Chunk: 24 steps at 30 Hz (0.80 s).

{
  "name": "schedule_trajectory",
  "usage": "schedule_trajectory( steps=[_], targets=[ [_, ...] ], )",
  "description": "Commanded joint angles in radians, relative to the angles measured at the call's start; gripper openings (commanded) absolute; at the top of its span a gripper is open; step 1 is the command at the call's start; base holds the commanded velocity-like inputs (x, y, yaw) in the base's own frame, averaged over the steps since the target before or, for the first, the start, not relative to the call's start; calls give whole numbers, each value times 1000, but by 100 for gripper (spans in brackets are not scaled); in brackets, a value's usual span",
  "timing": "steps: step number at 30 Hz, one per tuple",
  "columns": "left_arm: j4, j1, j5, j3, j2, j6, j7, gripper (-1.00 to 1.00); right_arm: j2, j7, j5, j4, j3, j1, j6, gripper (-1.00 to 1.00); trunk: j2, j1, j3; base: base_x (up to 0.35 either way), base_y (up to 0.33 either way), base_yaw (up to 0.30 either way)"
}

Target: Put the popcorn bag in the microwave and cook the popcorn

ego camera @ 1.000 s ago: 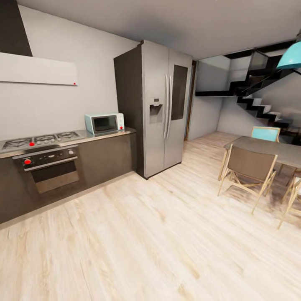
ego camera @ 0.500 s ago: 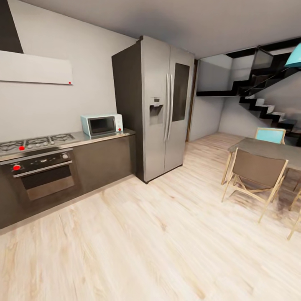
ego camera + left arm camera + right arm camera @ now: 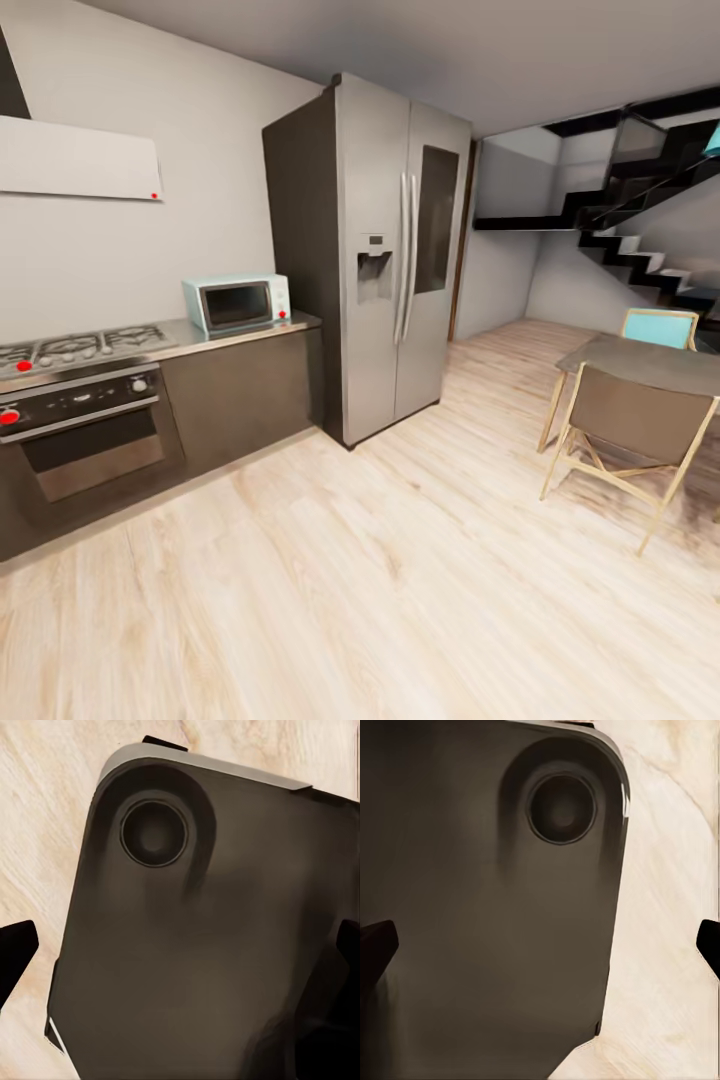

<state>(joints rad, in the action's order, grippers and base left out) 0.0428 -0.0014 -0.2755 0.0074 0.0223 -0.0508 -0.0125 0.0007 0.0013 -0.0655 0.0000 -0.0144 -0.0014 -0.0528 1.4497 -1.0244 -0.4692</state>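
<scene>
The left end effector (image 3: 180, 945) is seen from its wrist camera with two dark fingertips (image 3: 16, 952) at opposite edges of the picture, spread wide and released, nothing between them; beyond it lies a dark rounded panel (image 3: 202, 945) of the robot's own body with a round recess, and beyond that the pale wooden floor (image 3: 45, 810); the right end effector (image 3: 540, 945) is likewise released, its fingertips (image 3: 376, 945) well apart and holding nothing, with a similar dark panel (image 3: 487, 907) and the floor (image 3: 667, 930) past it.

From the head camera, the kitchen is viewed across an open stretch of floor (image 3: 400, 580); the microwave (image 3: 236, 304) stands upright on the counter (image 3: 245, 335), its dark door closed, just beside the tall steel fridge (image 3: 385, 255); a gas hob (image 3: 75, 348) is set into the counter on the microwave's other side, with an oven (image 3: 85, 440) below it and a flat white hood (image 3: 80, 160) above on the grey wall; a dining table (image 3: 650, 362) with a brown chair (image 3: 630, 440) and a turquoise chair (image 3: 658, 328) stands across the room, and a dark staircase (image 3: 640, 250) rises behind it; the popcorn bag cannot be made out on the visible counter.
</scene>
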Motion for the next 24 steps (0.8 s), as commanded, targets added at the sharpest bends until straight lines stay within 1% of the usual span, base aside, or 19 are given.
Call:
schedule_trajectory(
  steps=[1, 4, 8, 17, 22, 24],
  targets=[
    [0, 0, -4, 0, 0, -3, -1, 100, -1, 0, -6, 0, -2, 0, -3, 100, 0, -1, -1, 323, 0, 0],
    [0, 0, -4, 0, 0, -3, -1, 100, -4, 0, -10, 0, -1, 0, -2, 100, 0, -1, -1, 323, 0, 0],
    [0, 0, -4, 0, 0, -3, -1, 100, -8, 0, -17, 0, 10, 0, -2, 100, 0, -1, -1, 323, 0, 0],
    [0, 0, -4, 0, -1, -3, -1, 100, -10, 0, -18, 0, 11, 0, 1, 100, 0, -1, -1, 323, 0, 0],
    [0, 0, -4, 0, 0, -3, -1, 100, -2, 0, -14, 0, 5, 0, -2, 100, 0, -1, -1, 323, 0, 0],
    [0, 0, -4, 0, -1, -3, -1, 100, -1, 0, -6, 0, -1, 0, -2, 100, 0, -1, -1, 323, 0, 0]
  ],
)
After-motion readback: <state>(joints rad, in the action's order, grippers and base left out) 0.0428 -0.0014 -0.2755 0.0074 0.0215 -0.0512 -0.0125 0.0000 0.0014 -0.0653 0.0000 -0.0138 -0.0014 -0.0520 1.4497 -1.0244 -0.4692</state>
